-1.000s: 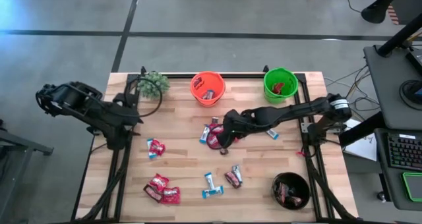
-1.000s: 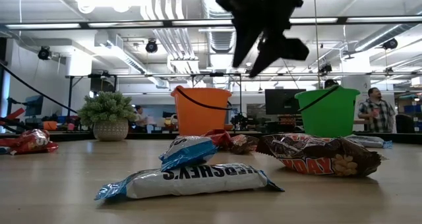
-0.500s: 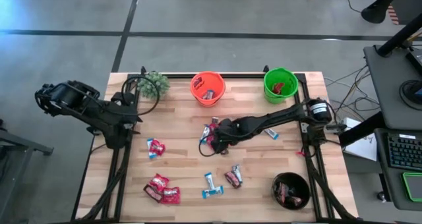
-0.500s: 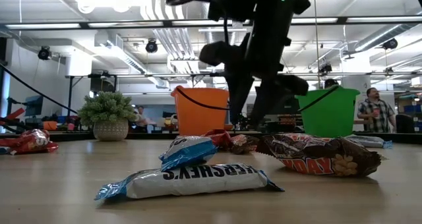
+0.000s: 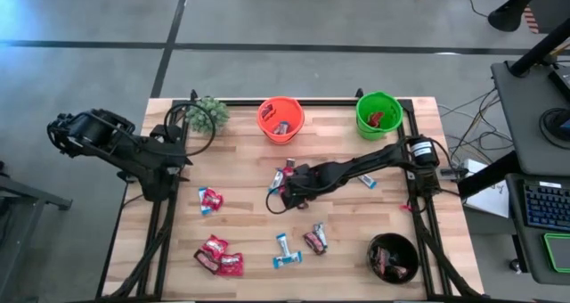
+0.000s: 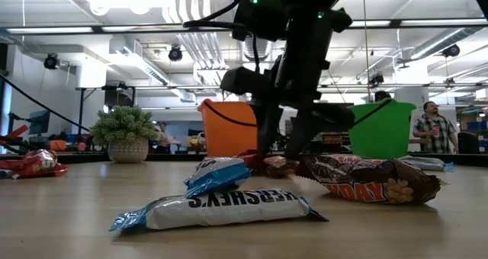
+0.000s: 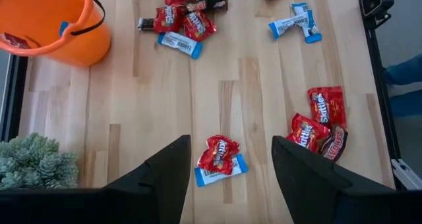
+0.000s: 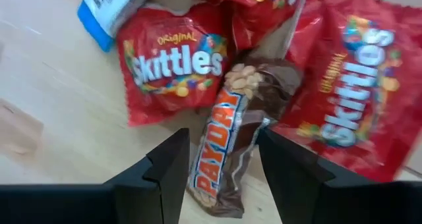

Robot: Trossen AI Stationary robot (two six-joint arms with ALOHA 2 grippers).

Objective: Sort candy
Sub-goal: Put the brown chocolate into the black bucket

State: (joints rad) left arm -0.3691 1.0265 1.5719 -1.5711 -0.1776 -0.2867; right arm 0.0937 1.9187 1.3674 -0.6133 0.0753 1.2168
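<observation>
Right wrist view shows the right gripper [image 8: 221, 165] low over a brown bar [image 8: 227, 141], its fingers spread on each side — not pinching it. Red packets [image 8: 173, 67] lie beside the bar. The left gripper [image 7: 227, 168] waits near the plant [image 5: 207, 113], fingers spread too.

Right pincer [image 8: 221, 178] lowered from above table onto PayDay bar [image 8: 227, 145]
</observation>
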